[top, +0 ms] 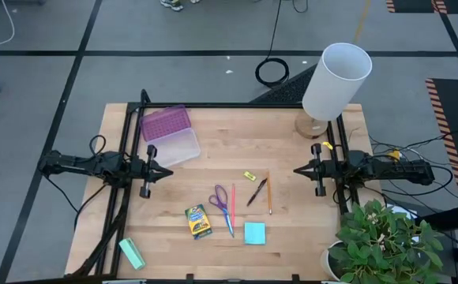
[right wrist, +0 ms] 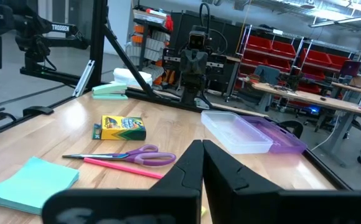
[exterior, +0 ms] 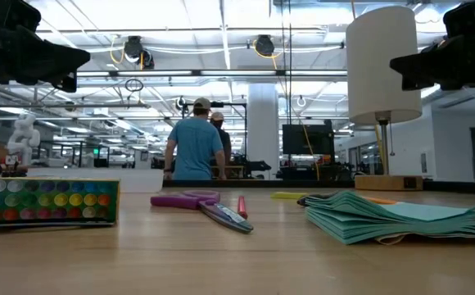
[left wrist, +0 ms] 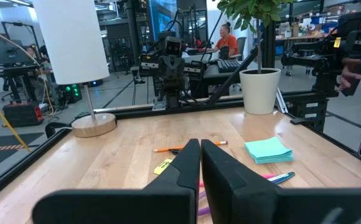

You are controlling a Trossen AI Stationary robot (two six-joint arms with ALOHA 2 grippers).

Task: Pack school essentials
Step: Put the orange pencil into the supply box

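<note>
Left gripper (top: 168, 170) at nine o'clock, fingers pressed together, right gripper (top: 297, 170) at three o'clock likewise, purple-handled scissors (top: 220, 198), yellow-green crayon box (top: 198, 222), cyan square sticky-note pad (top: 254, 233) between them toward six

High view: overhead, straight down, far enough to take in the whole table (top: 292, 142) and both arms.

Low view: at table-top height, level across the wood into the room; the crayon box (exterior: 47, 201) and sticky-note pad (exterior: 401, 217) sit close to the lens.

Left wrist view: behind the left gripper (left wrist: 200, 163), facing across the table toward the right arm, lamp (left wrist: 75, 50) and potted plant (left wrist: 258, 74).

Right wrist view: behind the right gripper (right wrist: 200, 163), facing back toward the left arm.

Shared: all four views take in the sticky-note pad and the scissors (top: 220, 196) at mid-table.
</note>
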